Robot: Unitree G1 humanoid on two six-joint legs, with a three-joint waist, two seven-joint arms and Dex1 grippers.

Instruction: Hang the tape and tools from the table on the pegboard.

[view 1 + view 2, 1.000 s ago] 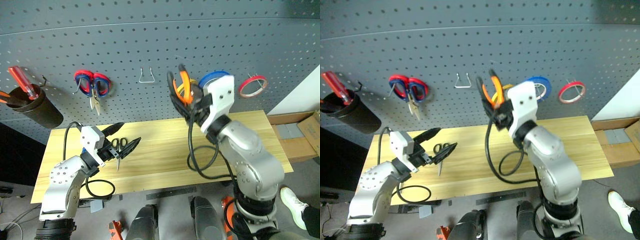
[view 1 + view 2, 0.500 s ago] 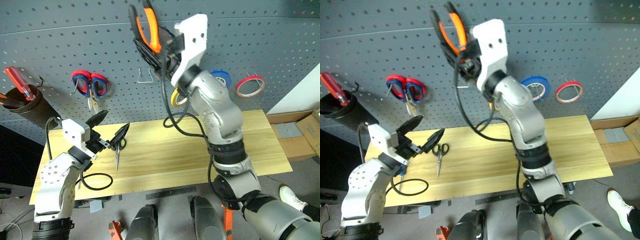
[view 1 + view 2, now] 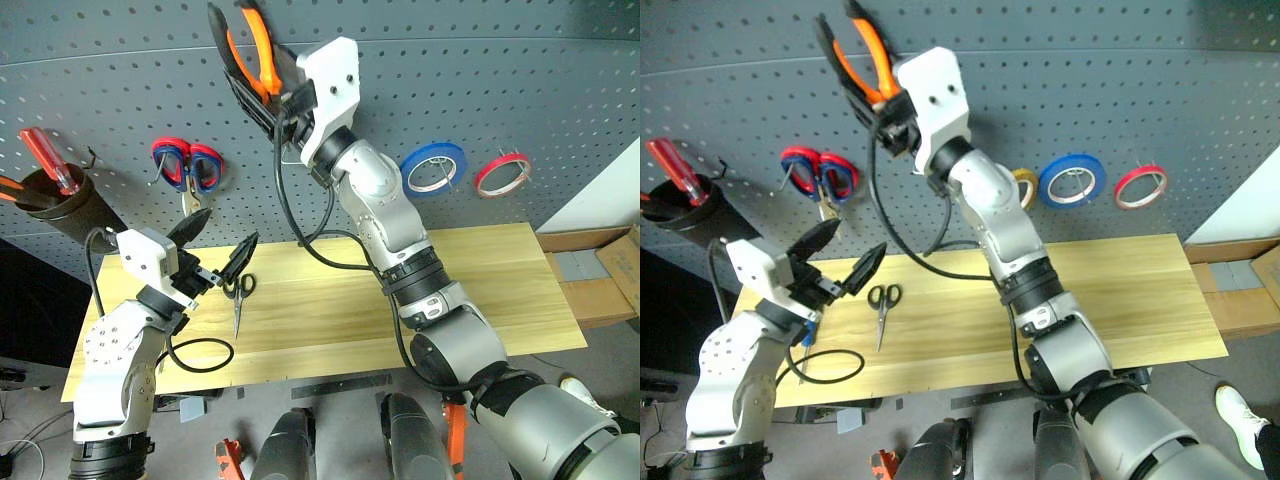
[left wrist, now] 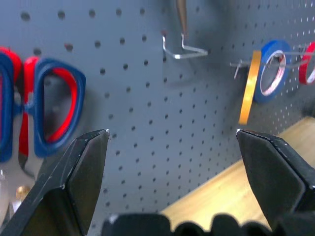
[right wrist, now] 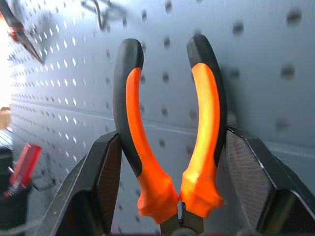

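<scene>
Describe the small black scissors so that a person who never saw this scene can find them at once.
Look at the wooden table below the grey pegboard. Near its left end, the black scissors lie flat on the wood, handles toward the board. They are the pair on the table, with black handles and silver blades, unlike the red-and-blue scissors hanging on the board.
</scene>
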